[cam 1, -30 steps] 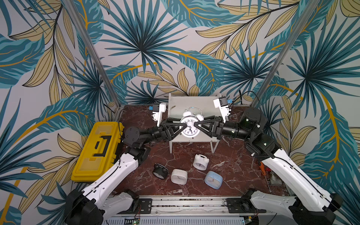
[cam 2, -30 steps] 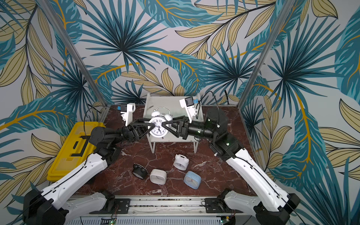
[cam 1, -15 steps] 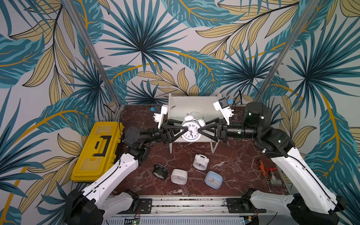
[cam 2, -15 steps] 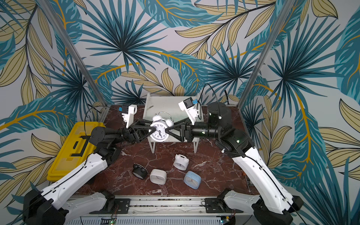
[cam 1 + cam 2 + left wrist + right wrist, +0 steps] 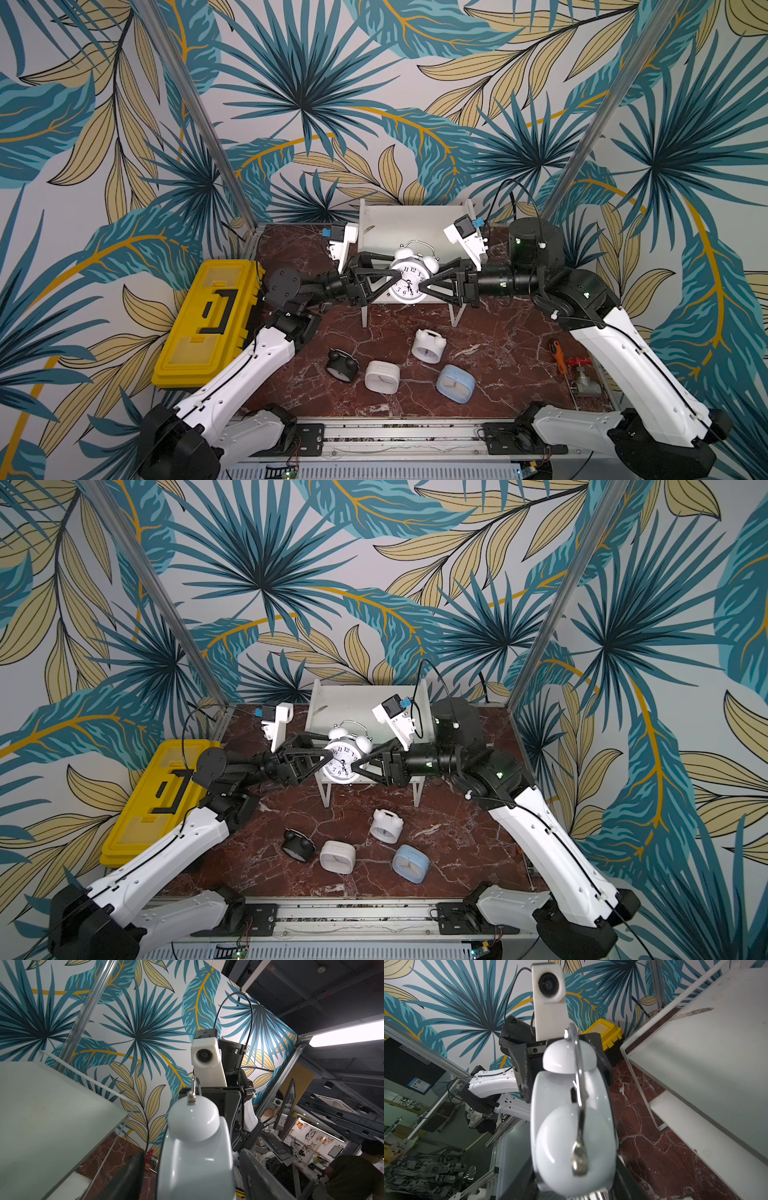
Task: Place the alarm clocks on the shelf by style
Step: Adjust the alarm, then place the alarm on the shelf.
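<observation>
clock (image 5: 406, 282): white twin-bell, hanging just in front of the shelf (image 5: 411, 220) top board, off the table.
left gripper (image 5: 390, 281): jaws standing wide, clear of the clock.
right gripper (image 5: 426, 283): gripping the clock alone.
risk: clock tipping or slipping in the single grip; bells knocking the shelf edge.

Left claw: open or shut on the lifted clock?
Open: on the left claw, both fingers stand clear of the clock, gaps visible.

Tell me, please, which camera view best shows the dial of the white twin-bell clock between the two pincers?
The top views: in both, the white twin-bell clock faces the camera, numerals and hands visible. Both wrist views see only its casing and bells edge-on, no dial.
</observation>
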Robot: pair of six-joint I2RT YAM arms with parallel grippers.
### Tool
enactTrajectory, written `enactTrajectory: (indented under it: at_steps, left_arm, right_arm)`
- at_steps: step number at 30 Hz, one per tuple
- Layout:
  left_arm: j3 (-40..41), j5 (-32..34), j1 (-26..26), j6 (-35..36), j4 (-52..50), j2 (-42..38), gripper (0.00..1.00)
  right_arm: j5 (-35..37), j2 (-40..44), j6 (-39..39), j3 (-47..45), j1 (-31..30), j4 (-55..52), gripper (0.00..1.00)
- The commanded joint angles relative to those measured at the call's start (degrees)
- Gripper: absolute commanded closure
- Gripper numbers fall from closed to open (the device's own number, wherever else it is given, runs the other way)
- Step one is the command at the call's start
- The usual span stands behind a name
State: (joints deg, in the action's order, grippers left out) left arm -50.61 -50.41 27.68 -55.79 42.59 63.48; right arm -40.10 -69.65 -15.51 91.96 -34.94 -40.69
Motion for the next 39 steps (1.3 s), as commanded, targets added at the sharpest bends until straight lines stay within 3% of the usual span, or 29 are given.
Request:
enactTrajectory:
  at_steps: [1,3,5,8,14,21,28,39]
  left_arm:
    - [-2.6,4.2,-0.2,5.3,-4.6,-3.1,0.02]
    - [-3.5,8.7,-0.2,10.8,-13.3,-5.4,0.0]
    - [-4.3,19.5,-0.3,16.0,-25.1,-8.8,0.0]
    - [-2.9,28.1,-0.2,18.7,-32.0,-13.4,0.0]
    - [2.1,32.5,-0.2,18.9,-37.9,-21.0,0.01]
    - [6.0,34.7,-0.2,17.0,-41.7,-24.4,0.05]
    - [5.8,36.3,-0.2,18.2,-43.5,-24.6,0.07]
    - [6.7,37.0,-0.3,18.6,-42.2,-23.3,0.09]
  right_arm:
    - [1.7,-0.2,3.8,4.1,-0.2,-1.4,0.74]
    - [5.2,-1.5,6.5,7.0,-0.1,-2.8,0.75]
    - [9.9,-3.9,9.8,11.4,0.1,-4.9,0.76]
    - [15.1,-9.0,14.3,18.9,0.5,-8.2,0.76]
    - [22.6,-21.3,20.9,34.4,1.0,-12.8,0.76]
    - [28.1,-30.0,23.3,39.0,1.5,-8.2,0.76]
    - [25.1,-38.7,22.9,46.3,1.9,-8.1,0.76]
    - [26.1,-44.2,24.6,50.6,2.0,-9.9,0.68]
